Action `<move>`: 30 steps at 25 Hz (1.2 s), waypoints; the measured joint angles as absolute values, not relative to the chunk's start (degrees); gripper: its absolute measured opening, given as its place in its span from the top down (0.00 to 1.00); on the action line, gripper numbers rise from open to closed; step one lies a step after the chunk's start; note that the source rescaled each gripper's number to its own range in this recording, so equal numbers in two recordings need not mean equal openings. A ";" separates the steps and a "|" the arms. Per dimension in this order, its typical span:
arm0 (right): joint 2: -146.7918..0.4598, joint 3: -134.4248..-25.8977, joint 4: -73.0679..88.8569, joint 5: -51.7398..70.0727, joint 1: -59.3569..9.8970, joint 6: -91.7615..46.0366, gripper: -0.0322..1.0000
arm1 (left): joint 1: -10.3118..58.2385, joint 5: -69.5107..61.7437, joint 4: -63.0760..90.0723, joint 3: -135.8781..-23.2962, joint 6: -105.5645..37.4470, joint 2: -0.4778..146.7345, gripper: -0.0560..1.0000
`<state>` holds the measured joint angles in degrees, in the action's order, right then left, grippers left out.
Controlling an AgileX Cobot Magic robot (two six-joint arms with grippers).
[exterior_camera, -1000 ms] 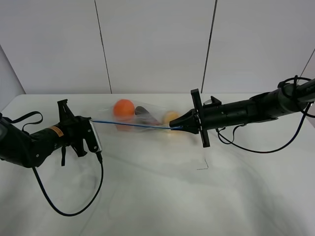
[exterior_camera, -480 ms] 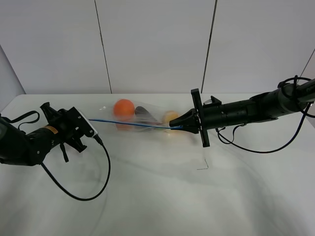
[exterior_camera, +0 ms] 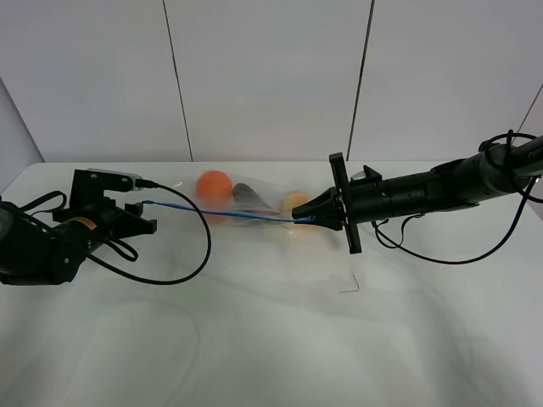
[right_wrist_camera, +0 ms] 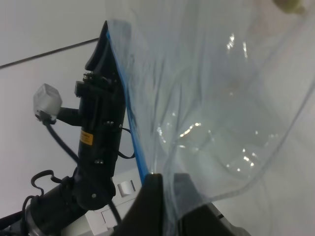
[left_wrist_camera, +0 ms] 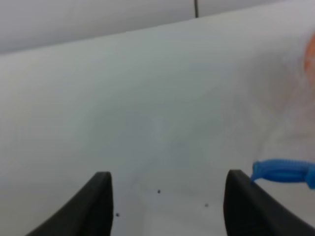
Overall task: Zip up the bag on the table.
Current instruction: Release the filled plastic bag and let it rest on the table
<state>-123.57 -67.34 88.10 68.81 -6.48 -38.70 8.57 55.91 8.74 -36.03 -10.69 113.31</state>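
The clear plastic bag (exterior_camera: 254, 206) lies on the white table (exterior_camera: 271, 339), holding an orange (exterior_camera: 214, 186), a dark eggplant (exterior_camera: 246, 197) and a yellow pear (exterior_camera: 294, 202). Its blue zipper strip (exterior_camera: 221, 214) runs between my two grippers. My right gripper (exterior_camera: 299, 220) is shut on the strip's right end; the right wrist view shows its fingers (right_wrist_camera: 153, 196) pinching the bag's film beside the blue strip (right_wrist_camera: 132, 137). My left gripper (exterior_camera: 142, 222) is open and empty. In the left wrist view (left_wrist_camera: 167, 196) the strip's free end (left_wrist_camera: 283, 172) sits just beside one finger.
The left arm's black cable (exterior_camera: 182, 267) loops over the table in front of the bag. A small dark thread (exterior_camera: 349, 285) lies below the right gripper. The right arm's cable (exterior_camera: 441, 257) hangs near the table's right side. White wall panels stand behind.
My left gripper has let go of the strip's left end, turned and drawn back to the left. Its cable loop has swung right. The right gripper and bag have stayed put.
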 joint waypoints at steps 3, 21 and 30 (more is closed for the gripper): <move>-123.57 -67.34 88.10 68.81 -6.48 -38.70 0.97 | 8.57 55.67 8.74 -36.03 -8.18 113.31 0.26; -123.57 -67.34 88.10 68.81 -6.48 -38.70 0.97 | 4.67 8.92 13.21 -48.47 -14.28 105.28 0.00; -123.57 -67.34 88.17 68.81 -6.48 -38.70 0.97 | -0.36 -38.24 4.63 -70.87 -4.92 104.15 0.00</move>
